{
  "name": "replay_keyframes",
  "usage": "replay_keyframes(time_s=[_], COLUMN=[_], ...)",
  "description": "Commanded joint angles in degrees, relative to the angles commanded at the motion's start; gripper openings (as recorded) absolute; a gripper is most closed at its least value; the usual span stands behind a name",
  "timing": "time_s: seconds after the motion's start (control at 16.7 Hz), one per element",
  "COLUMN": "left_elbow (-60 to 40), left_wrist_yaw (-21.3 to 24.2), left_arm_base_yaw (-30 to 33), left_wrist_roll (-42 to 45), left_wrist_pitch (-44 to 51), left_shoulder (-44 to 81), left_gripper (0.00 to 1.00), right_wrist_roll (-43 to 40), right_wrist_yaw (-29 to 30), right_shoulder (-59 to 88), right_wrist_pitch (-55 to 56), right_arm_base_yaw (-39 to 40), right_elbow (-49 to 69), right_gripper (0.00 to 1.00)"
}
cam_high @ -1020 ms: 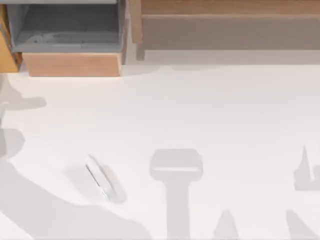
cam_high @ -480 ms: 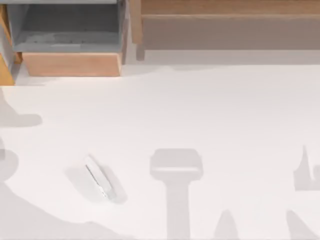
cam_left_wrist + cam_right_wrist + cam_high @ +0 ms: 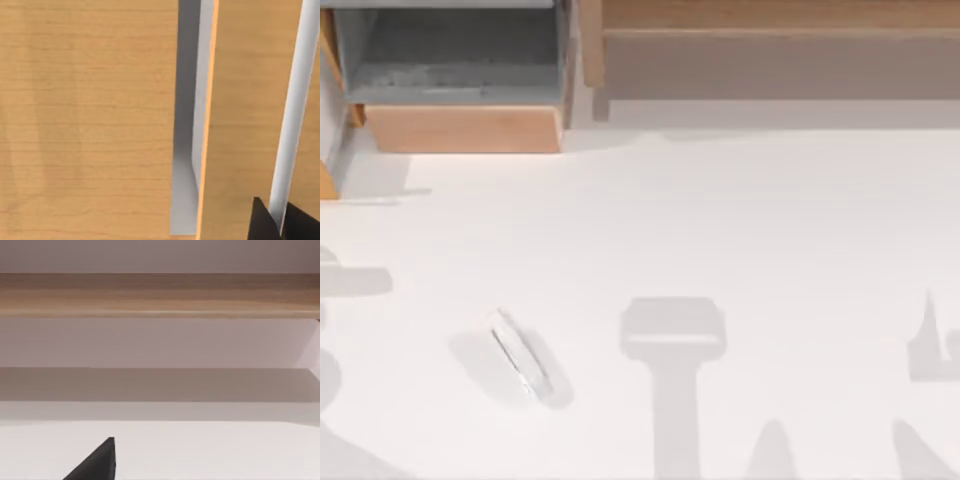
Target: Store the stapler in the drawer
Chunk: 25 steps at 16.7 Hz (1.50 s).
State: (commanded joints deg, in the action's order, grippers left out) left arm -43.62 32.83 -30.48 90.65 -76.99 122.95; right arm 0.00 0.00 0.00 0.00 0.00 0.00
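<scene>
The stapler (image 3: 517,352), a slim pale bar, lies askew on the white table at lower left in the top view. The drawer (image 3: 465,128) stands pulled out at the left edge, behind an orange front panel. My left gripper (image 3: 277,222) is right up against tan wooden panels in the left wrist view. Its two dark fingertips (image 3: 260,220) are closed on a white bar (image 3: 292,115), the drawer's handle. A dark part of my right gripper (image 3: 97,462) shows low over the table, facing the wooden unit.
A long brown wooden unit (image 3: 770,50) runs along the back right. An orange wooden strip (image 3: 328,180) sits at the left edge, the front of the drawer. Grey arm shadows (image 3: 672,340) lie across the front of the table.
The left arm's shadow has slid down and left, away from the stapler. The orange strip at the left edge reaches lower. The stapler has not moved, but the drawer has been pulled further out.
</scene>
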Motion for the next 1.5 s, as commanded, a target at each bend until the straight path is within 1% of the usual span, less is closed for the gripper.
replay_keyframes(time_s=[0.18,0.48,0.96,1.2,1.5], left_elbow=[3.63,3.58,15.53,15.68,15.68], left_wrist_yaw=[1.50,1.56,8.51,8.62,8.62], left_arm_base_yaw=[-1.53,-1.58,-8.58,-8.70,-8.70], left_wrist_roll=[0.26,0.39,0.75,0.75,0.75], left_wrist_pitch=[-2.23,-2.31,-9.07,-9.19,-9.19], left_shoulder=[-1.63,-1.59,-6.15,-6.28,-6.28], left_gripper=[0.00,0.00,0.00,0.00,0.38], right_wrist_roll=[0.00,0.00,0.00,0.00,0.00], right_wrist_yaw=[0.00,0.00,0.00,0.00,0.00], right_shoulder=[0.00,0.00,0.00,0.00,0.00], right_wrist_pitch=[0.00,0.00,0.00,0.00,0.00], right_arm_base_yaw=[0.00,0.00,0.00,0.00,0.00], right_elbow=[0.00,0.00,0.00,0.00,0.00], right_gripper=[1.00,1.00,1.00,1.00,1.00])
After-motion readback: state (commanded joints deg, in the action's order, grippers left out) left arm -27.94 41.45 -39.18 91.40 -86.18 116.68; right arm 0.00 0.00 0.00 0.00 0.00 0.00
